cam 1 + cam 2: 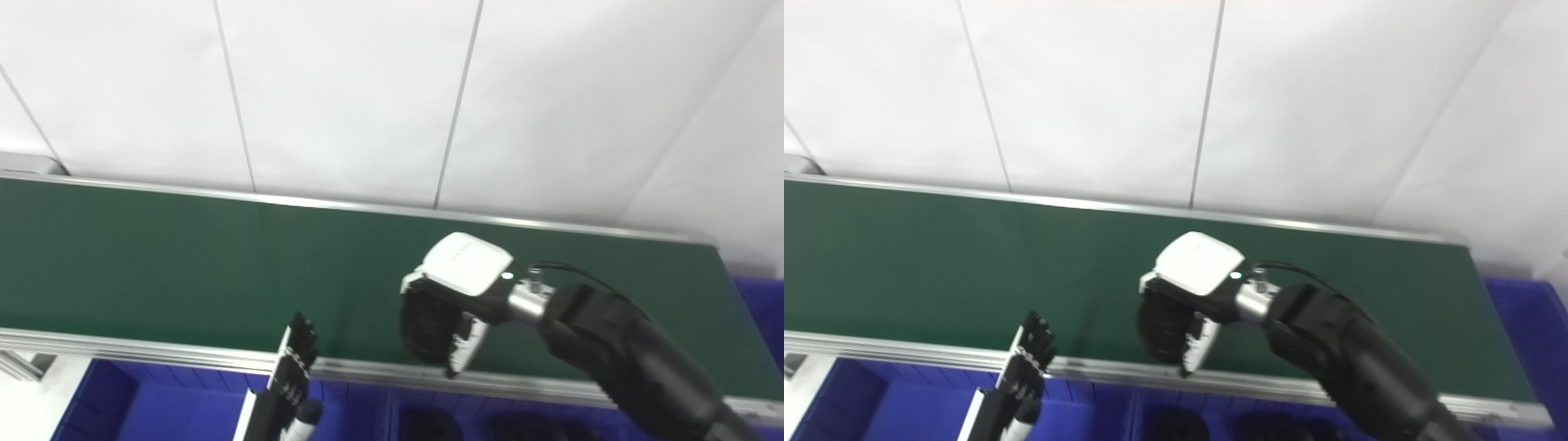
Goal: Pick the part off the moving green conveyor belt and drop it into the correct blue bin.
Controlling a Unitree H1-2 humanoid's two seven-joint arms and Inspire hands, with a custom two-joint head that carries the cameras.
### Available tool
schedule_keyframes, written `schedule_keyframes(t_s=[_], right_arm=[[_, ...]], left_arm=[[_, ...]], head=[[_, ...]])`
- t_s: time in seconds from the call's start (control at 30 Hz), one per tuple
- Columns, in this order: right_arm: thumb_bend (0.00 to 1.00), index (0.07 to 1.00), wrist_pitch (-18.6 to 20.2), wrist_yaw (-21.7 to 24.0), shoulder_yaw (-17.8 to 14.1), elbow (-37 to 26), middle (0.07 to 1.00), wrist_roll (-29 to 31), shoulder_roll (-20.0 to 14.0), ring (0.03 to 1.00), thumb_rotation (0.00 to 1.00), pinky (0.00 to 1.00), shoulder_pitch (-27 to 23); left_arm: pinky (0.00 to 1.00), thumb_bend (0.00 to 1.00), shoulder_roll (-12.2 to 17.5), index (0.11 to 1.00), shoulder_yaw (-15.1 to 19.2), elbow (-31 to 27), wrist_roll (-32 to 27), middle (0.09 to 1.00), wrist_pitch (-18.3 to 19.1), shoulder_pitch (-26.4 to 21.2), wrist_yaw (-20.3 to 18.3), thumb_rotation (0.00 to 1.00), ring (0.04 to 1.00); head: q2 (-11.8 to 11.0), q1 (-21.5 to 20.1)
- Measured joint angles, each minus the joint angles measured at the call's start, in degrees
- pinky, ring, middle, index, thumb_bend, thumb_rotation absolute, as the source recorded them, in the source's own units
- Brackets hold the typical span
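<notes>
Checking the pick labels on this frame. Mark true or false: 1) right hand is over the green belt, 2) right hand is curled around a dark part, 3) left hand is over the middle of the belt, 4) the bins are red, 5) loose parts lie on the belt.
1) True: the right hand is over the green belt.
2) True: it wraps a dark part.
3) False: the left hand is at the belt's near rail, above the blue bins.
4) False: the bins are blue.
5) False: no loose part shows on the belt.
</notes>
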Motion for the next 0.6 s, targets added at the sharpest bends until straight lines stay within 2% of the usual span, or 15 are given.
schedule_keyframes(t_s=[0.1, 0.17, 0.23, 0.33, 0.4, 0.5, 0.6], right_arm=[[0.51, 0.496, 0.02, 3.02, -2.27, -6.02, 0.432, 0.23, -2.70, 0.303, 0.16, 0.23, 4.55], [0.51, 0.497, 0.84, 5.51, -5.03, -10.28, 0.491, 1.00, -3.31, 0.333, 0.17, 0.25, 7.87], [0.51, 0.498, 3.59, 8.19, -8.10, -15.52, 0.501, 1.50, -3.16, 0.333, 0.17, 0.25, 11.73], [0.51, 0.497, 5.95, 11.11, -12.61, -21.73, 0.455, 1.47, -2.91, 0.297, 0.17, 0.22, 17.86], [0.51, 0.496, 7.26, 11.19, -15.73, -24.39, 0.439, 1.07, -1.83, 0.299, 0.16, 0.22, 22.05], [0.51, 0.496, 7.73, 10.61, -19.32, -26.59, 0.539, -0.86, 0.99, 0.413, 0.16, 0.30, 27.81], [0.51, 0.495, 7.09, 7.67, -21.95, -26.49, 0.550, -3.88, 3.59, 0.380, 0.16, 0.27, 33.43]], left_arm=[[1.00, 0.57, 0.92, 1.000, 1.40, -3.30, -0.02, 1.000, 2.18, 0.37, -0.08, 0.82, 0.992], [1.00, 0.60, 1.56, 1.000, 2.22, -4.68, -0.16, 1.000, 3.69, 0.32, -0.11, 0.84, 0.999], [1.00, 0.61, 2.41, 1.000, 2.83, -6.52, -0.98, 1.000, 6.31, 0.43, -0.46, 0.85, 1.000], [1.00, 0.64, 3.89, 1.000, 4.54, -8.88, -3.00, 1.000, 9.70, 0.44, -0.79, 0.83, 0.996], [1.00, 0.63, 4.65, 1.000, 5.43, -9.80, -3.88, 1.000, 11.06, 0.29, -1.13, 0.84, 0.994], [1.00, 0.66, 6.02, 1.000, 6.20, -9.99, -4.19, 1.000, 12.17, -0.28, -1.98, 0.84, 0.993], [1.00, 0.67, 6.66, 1.000, 6.68, -10.39, -5.79, 1.000, 15.16, -0.99, -2.97, 0.81, 1.000]], head=[[1.84, -3.50], [2.37, -4.56], [3.59, -6.75], [5.09, -9.40], [5.54, -10.02], [6.68, -11.51], [7.12, -11.69]])
